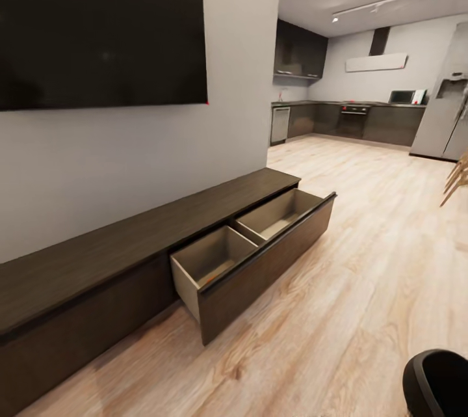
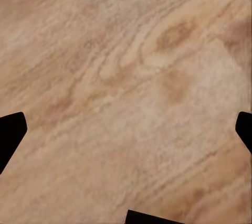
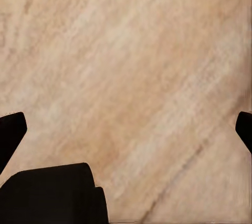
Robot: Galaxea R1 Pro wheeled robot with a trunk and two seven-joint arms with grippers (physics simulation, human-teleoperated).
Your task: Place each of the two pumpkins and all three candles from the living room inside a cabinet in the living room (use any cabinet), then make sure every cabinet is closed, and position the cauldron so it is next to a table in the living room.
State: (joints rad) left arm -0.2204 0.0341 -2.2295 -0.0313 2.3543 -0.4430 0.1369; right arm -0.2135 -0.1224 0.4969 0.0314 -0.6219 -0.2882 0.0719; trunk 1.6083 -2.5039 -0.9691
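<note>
1 cabinet (image 1: 97, 261) with 1 drawer (image 1: 260, 241) out, 2 bare compartments; both grippers (image 2: 126, 129) (image 3: 126, 129) spread wide, holding nothing.

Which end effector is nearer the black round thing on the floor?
Right, probably. The right end effector hangs over floor with the black round thing close beside it; the left end effector hangs over bare planks.
</note>
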